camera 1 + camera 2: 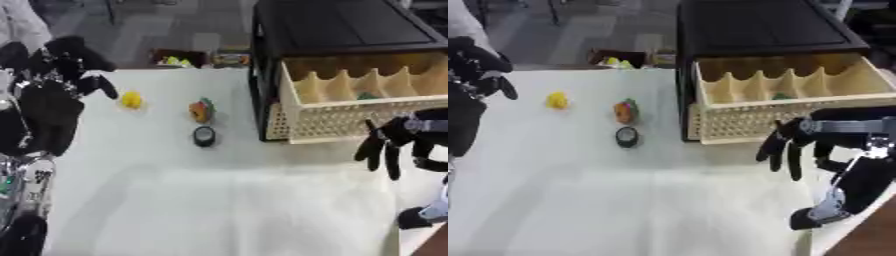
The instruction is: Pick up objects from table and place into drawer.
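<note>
White desk (219,200), three small items left centre-frame; pale slatted drawer (780,117) open upper right; both hands released, empty.

- White desk (219,200)
- Black cabinet (341,25), pale wooden drawer (350,117) with lattice front
- Yellow object (131,100)
- Orange-and-green object (201,110)
- Small black round object (204,136)

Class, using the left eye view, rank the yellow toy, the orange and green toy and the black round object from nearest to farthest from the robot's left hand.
1. Yellow toy, just right of the left hand.
2. Orange and green toy, mid-table.
3. Black round object, closer to the table's front edge.
</note>
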`<state>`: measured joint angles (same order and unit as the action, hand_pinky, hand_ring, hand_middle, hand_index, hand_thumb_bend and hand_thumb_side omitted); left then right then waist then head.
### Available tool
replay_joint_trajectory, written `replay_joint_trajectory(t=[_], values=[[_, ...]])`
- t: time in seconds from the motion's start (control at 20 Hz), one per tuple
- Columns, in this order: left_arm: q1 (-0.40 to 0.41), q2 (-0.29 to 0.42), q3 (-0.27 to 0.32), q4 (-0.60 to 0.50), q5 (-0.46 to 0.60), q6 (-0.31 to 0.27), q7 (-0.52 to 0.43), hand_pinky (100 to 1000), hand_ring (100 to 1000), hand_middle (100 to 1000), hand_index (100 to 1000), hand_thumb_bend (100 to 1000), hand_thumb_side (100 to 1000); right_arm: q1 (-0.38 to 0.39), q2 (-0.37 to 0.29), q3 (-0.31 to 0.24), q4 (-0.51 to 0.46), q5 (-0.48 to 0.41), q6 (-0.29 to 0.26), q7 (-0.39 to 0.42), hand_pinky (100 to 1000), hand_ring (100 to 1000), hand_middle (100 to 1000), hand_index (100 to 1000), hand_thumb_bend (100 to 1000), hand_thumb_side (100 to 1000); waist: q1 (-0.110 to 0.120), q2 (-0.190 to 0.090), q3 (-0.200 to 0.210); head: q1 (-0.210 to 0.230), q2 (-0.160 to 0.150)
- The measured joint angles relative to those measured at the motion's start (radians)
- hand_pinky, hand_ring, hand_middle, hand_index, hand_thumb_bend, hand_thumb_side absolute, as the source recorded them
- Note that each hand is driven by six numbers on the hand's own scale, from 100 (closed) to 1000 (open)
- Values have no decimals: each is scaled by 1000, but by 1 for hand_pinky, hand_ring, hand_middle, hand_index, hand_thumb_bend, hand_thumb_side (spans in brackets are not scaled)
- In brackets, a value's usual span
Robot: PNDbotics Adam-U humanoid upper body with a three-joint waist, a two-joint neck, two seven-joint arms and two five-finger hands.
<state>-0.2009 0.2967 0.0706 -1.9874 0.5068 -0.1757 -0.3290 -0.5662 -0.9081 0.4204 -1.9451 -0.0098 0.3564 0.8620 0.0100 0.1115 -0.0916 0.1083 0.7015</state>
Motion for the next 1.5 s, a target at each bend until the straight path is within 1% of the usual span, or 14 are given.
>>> replay_joint_trajectory(t=[0.1,0.15,0.2,0.4,0.65,0.7,0.8,0.95,1.35,1.5], values=[[0,0,0,0,0,-1,-1,488,675,615,779,100,1000,4,0,5,6,2,1,-1,128,556,629,816,514,163,2,0,0,-2,0],[0,0,0,0,0,-2,-2,488,674,615,779,100,1000,4,0,6,8,4,1,-1,131,555,628,816,500,145,3,1,0,-3,-1],[0,0,0,0,0,-2,-2,488,674,615,779,100,1000,6,0,6,11,5,1,-1,130,553,626,815,485,162,4,1,0,-4,-2],[1,-1,0,0,-2,-2,-2,489,674,615,779,100,1000,22,-1,7,18,11,0,0,131,549,622,817,462,169,6,4,-3,-5,-8],[5,-4,1,0,-4,-3,-3,490,674,616,780,100,1000,31,-4,-4,18,24,-3,3,127,549,621,820,471,184,7,6,-6,-7,-8],[5,-6,1,0,-4,-3,-3,490,674,617,780,100,1000,32,-5,-8,18,27,-3,3,125,548,621,819,455,193,8,6,-6,-8,-8],[5,-8,1,0,-5,-5,-5,490,674,616,780,100,1000,35,-9,-14,18,33,-5,5,121,548,620,819,484,189,12,7,-6,-9,-8],[5,-8,1,0,-5,-8,-5,490,674,616,780,100,1000,33,-10,-19,18,39,-6,6,119,549,621,820,494,195,16,9,-2,-11,-8],[7,-17,6,0,-9,-18,-8,488,672,615,778,100,1000,-6,-9,-16,42,63,-6,6,119,551,625,823,496,198,29,23,14,-15,-9],[7,-19,7,0,-15,-21,-11,487,671,615,777,100,1000,-21,-4,-6,58,69,-6,6,125,550,624,823,479,193,33,31,20,-18,-13]])
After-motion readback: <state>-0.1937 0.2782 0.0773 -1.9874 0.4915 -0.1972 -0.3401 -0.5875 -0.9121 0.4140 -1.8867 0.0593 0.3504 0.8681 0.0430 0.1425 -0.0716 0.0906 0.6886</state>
